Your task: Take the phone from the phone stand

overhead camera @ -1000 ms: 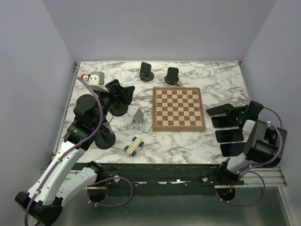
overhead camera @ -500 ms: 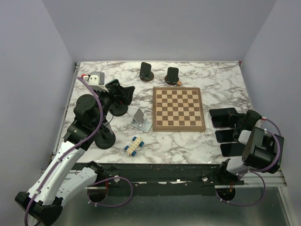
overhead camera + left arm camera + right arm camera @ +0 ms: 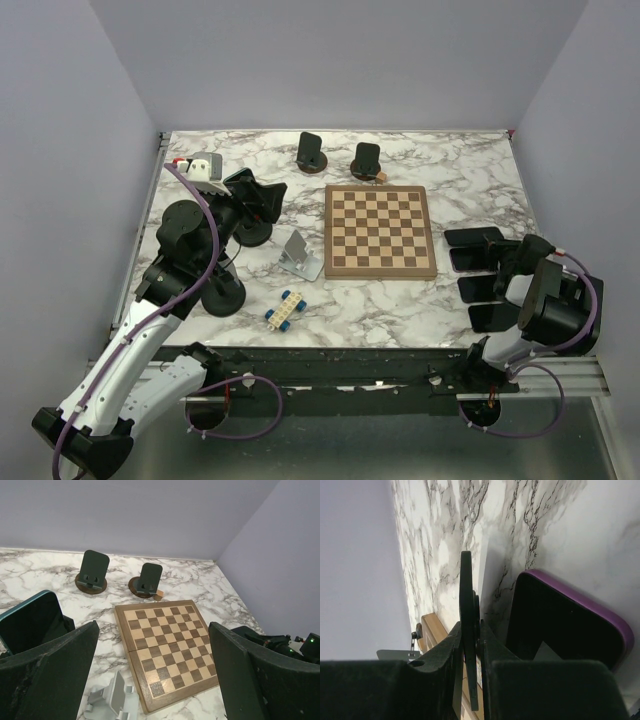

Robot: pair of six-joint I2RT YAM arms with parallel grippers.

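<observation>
Jaws, right: clamped on a dark phone, held edge-on. Jaws, left: spread wide, gripping nothing.

Top external view, as I read it from the console:
- right gripper [image 3: 497, 248] at the table's right side, holding the dark phone [image 3: 470, 238] just right of the chessboard [image 3: 380, 230].
- three more phones [image 3: 487, 288] lying flat in a row just beside it, toward the near edge.
- left gripper [image 3: 262, 197] over the left part of the marble table [image 3: 460, 170].
- silver stand [image 3: 300, 255] just left of the chessboard.
- blue-and-white brick car [image 3: 284, 308] nearer the front.
- two dark stands [image 3: 312, 150] side by side at the back.

Left wrist view:
- left gripper [image 3: 152, 627], fingers far apart.
- teal-edged phone [image 3: 30, 622] leaning just behind the left finger; I cannot tell what it rests on.
- chessboard [image 3: 165, 645], silver stand [image 3: 112, 700] and two dark stands [image 3: 93, 570] beyond.

Right wrist view:
- right gripper [image 3: 469, 630] pinching the dark phone [image 3: 466, 595] by its thin edge.
- purple-cased phone [image 3: 560, 620] flat on the marble just beside it; whether they touch I cannot tell.
</observation>
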